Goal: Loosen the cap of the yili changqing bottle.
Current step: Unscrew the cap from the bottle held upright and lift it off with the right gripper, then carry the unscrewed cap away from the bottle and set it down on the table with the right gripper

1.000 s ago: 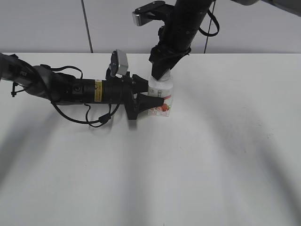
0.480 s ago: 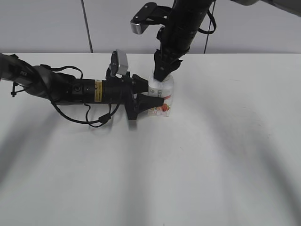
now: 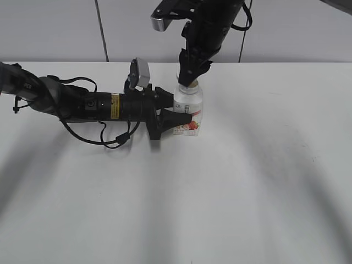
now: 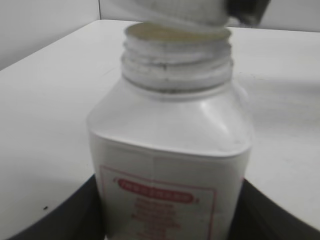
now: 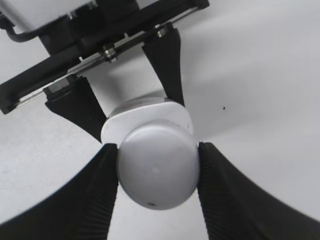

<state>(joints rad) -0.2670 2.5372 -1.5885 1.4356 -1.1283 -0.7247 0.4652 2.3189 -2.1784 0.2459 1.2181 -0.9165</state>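
The yili changqing bottle stands upright on the white table, white with a pink-red strawberry label. My left gripper is shut on its body from the left; the left wrist view shows the bottle between the dark fingers, its threaded neck bare. My right gripper is shut on the white cap and holds it just above the neck, lifted off the threads. The cap's lower edge shows at the top of the left wrist view. In the right wrist view the bottle's shoulder lies under the cap.
The white table spreads wide in front and to the right. A grey panelled wall runs along the table's far edge. The left arm's body and cables lie across the table's left side.
My right gripper has turned and risen with the cap, which has come off the bottle's neck. The left gripper and the bottle have stayed in place.
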